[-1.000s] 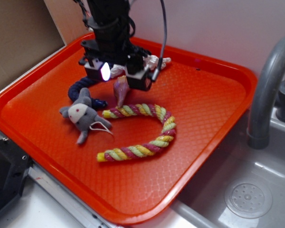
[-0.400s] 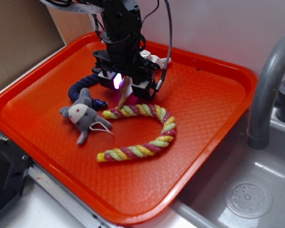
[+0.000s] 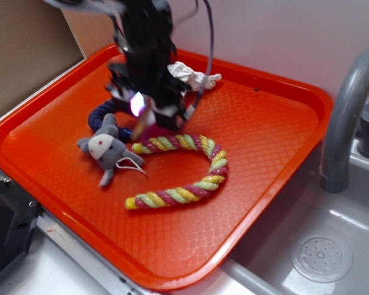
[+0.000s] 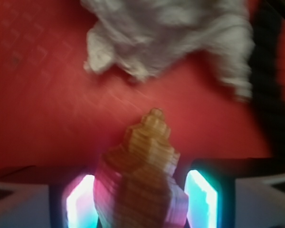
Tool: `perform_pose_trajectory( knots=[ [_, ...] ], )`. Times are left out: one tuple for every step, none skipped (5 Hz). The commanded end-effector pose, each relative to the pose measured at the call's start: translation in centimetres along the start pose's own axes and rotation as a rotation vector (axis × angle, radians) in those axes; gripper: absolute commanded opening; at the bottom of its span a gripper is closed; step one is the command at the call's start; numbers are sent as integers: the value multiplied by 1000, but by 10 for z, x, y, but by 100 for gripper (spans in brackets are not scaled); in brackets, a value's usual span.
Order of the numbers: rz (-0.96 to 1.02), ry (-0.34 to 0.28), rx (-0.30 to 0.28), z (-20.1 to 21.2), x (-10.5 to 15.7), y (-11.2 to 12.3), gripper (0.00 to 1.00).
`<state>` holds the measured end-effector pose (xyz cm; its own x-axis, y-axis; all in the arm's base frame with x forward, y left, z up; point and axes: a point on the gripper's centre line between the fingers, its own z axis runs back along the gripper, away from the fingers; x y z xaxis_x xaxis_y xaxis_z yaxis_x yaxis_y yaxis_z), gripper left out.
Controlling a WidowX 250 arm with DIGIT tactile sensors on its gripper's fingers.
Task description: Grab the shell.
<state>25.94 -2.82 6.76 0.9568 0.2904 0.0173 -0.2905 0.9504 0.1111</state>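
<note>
Clearly the tool (image 4: 140, 199) is pinching the shell (image 4: 140, 175), its two glowing pads pressed against the shell's sides while the stepped tip points toward 12 o'clock at the white paper wad (image 4: 175, 35). Seen from outside, the blurred tool (image 3: 146, 114) hangs over the red tray (image 3: 277, 123), with the grey plush mouse (image 3: 104, 149) at its 7 o'clock and the striped rope (image 3: 190, 169) at 5 o'clock.

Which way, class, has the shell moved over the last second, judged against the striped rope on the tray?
The shell, held in the gripper, has shifted left, toward the grey plush mouse, its tip now near the left end of the striped rope.
</note>
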Motion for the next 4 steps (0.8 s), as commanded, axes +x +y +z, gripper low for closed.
perform_pose_trajectory(
  knots=[
    [-171,-168,-147,113,5,24,0],
    [-276,-168,-228,149,-9,25,0],
    [-359,-142,-253,143,-14,23,0],
    [-370,-142,-224,139,-11,29,0]
  ],
)
